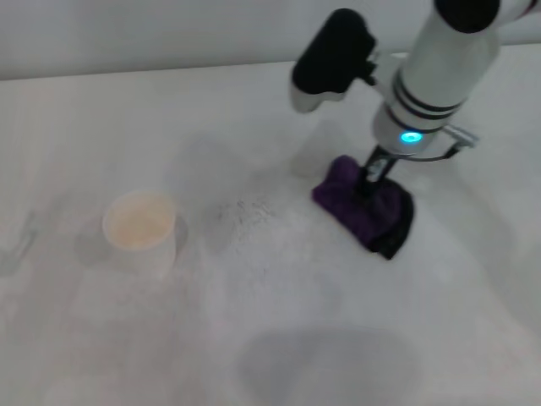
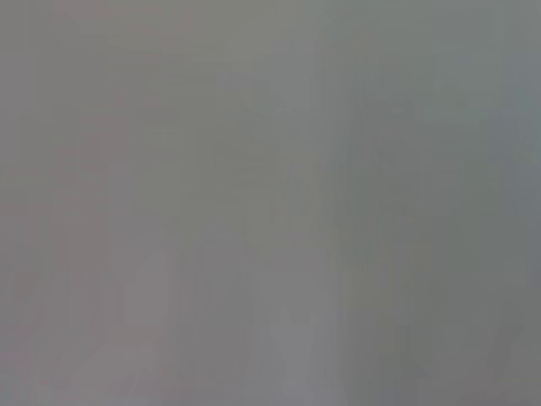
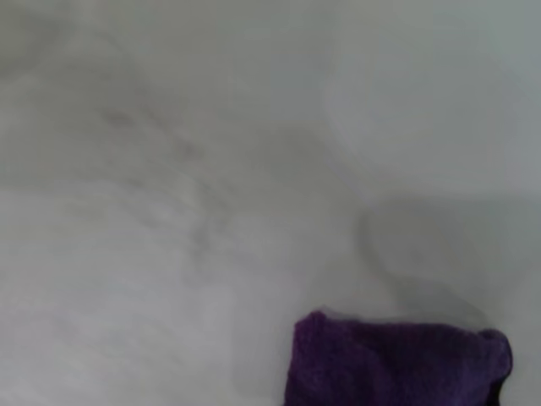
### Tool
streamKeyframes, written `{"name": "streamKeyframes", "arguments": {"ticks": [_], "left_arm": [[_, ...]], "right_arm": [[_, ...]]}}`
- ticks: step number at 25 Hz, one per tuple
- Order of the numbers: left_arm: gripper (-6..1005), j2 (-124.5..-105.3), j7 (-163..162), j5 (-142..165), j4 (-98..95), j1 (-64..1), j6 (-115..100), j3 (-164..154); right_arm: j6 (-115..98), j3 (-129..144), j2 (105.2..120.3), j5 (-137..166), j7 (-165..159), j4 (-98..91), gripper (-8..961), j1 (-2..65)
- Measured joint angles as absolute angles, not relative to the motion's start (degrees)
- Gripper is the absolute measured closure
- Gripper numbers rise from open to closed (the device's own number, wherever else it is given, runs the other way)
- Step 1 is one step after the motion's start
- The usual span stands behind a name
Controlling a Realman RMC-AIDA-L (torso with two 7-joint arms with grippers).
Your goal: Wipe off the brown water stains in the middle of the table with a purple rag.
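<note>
A: Where is the purple rag (image 1: pixel 365 206)?
B: On the counter (image 1: pixel 338 338), at three o'clock from the cup (image 1: pixel 140 228).
A: The right gripper (image 1: pixel 374 179)?
B: Jaws clamped on the rag. Left gripper unseen.

Left wrist view: a flat grey blur; nothing can be made out.
Right gripper (image 1: pixel 374 179): its fingertips sink into the purple rag (image 1: pixel 365 205), hiding the grip.
Purple rag in right wrist view (image 3: pixel 397 364): cut off at 6 o'clock by the edge.
Brown water stains: none can be picked out on the table (image 1: pixel 279 321).
Right arm: cropped at 1 o'clock.
</note>
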State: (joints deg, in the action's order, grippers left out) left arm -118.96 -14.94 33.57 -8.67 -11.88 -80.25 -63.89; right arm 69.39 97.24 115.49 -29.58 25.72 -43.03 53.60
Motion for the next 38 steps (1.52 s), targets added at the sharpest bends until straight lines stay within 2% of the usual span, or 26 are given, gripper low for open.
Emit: {"name": "streamKeyframes", "arguments": {"ticks": [10,34,38], "left_arm": [[123,-118.81,-14.94,33.52,-9.23,-13.05,-79.07,-63.86],[124,-118.55,-14.92,33.39,-9.49,-14.94,-77.61,-62.97],[123,-118.56,-14.89,33.39,-9.49,-15.01,-77.6,-63.0]], "right_arm": [[73.37,83.77,115.02,-19.1,26.78,-45.25,848,47.46],[74.72,74.29,114.7,-16.65,29.79,-48.77,836,43.95],[76.8,71.72,115.06,-16.85,31.4,-53.06,650,42.0]]}}
